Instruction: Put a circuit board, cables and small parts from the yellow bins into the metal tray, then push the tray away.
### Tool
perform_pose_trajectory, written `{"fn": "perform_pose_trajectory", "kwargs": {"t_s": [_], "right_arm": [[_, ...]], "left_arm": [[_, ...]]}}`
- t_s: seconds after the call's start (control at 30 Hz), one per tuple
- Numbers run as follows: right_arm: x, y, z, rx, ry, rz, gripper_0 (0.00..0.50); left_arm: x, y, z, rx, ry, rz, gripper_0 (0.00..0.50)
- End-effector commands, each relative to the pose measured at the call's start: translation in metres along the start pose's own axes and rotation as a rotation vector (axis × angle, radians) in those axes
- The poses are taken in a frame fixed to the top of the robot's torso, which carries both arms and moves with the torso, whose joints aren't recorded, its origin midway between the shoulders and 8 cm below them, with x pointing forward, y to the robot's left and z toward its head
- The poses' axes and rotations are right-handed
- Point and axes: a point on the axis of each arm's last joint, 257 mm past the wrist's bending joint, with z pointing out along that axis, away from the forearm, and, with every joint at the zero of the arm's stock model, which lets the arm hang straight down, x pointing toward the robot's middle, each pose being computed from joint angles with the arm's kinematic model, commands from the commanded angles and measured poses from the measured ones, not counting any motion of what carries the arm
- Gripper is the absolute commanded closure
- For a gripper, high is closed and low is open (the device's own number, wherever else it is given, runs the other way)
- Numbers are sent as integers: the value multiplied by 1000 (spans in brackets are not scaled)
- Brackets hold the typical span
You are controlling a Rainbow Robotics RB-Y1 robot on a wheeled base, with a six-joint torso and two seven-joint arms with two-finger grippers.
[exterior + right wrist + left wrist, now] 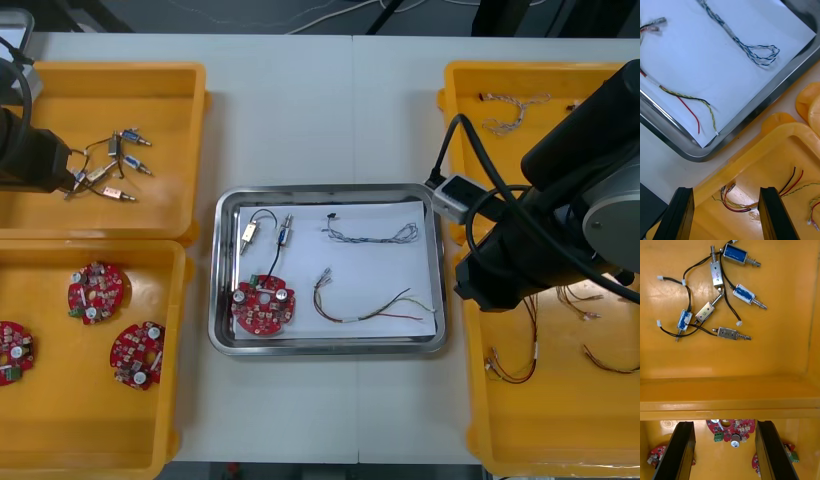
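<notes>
The metal tray [225,270], white inside, holds a round red circuit board [263,305], small metal parts [266,232] on black leads, a twisted blue and white cable [370,232] and a red and yellow cable [372,306]. My right gripper [726,213] is open over the near right yellow bin [752,150], just beside the tray's corner [700,155], with the bin's edge under its fingers. My left gripper [724,452] hangs open above the far left bin, close to the small metal parts [715,303] there.
The left arm [30,155] sits at the far left bin [100,80]; three circuit boards [96,290] lie in the near left bin. The right arm [560,220] covers much of the right bins, which hold a pale cable [515,110] and red and yellow cables [515,365].
</notes>
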Motion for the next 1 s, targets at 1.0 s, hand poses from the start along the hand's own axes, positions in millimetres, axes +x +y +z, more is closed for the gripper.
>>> {"fn": "perform_pose_trajectory", "kwargs": {"t_s": [1.0], "right_arm": [[-66,143,68,-33,-11,-682,0]], "left_arm": [[15,12,-10,-8,-3,66,29]]}}
